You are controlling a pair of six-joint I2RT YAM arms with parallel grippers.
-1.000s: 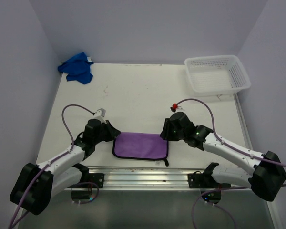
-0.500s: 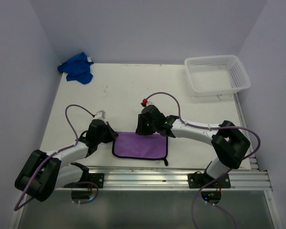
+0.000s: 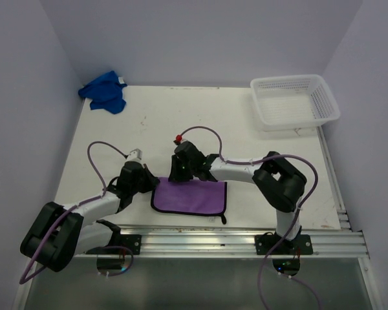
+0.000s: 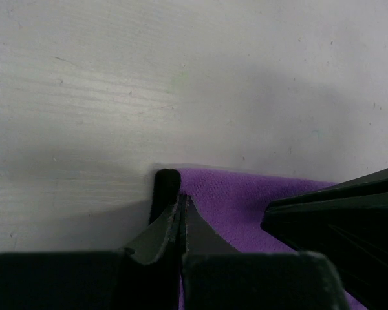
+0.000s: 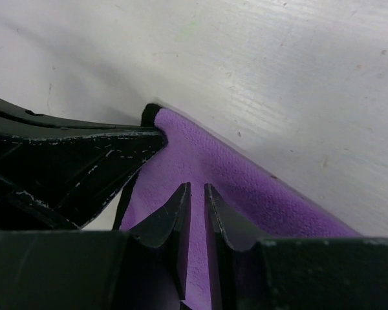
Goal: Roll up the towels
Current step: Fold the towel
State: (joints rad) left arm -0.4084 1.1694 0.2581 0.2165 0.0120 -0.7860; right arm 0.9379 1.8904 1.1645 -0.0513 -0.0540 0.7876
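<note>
The purple towel [image 3: 189,197] lies flat near the table's front edge, with a dark hem [image 4: 167,184]. My left gripper [image 3: 156,185] is at its far left corner, jaws pressed together on the hem [image 4: 181,199]. My right gripper [image 3: 175,175] reaches across to the same corner, just right of the left one. Its jaws [image 5: 197,187] hover over the purple cloth [image 5: 200,161] with a narrow gap between them and the cloth showing through. The blue towel [image 3: 104,92] lies crumpled at the far left corner of the table.
A white mesh basket [image 3: 295,100] stands at the far right of the table. The two grippers are very close together; the left gripper's fingers [image 5: 71,161] fill the left of the right wrist view. An aluminium rail [image 3: 200,239] runs along the front edge.
The right arm swung left along the towel's far edge to its far left corner, its jaws narrowing. The left gripper closed at that corner. The towel shifted slightly left.
</note>
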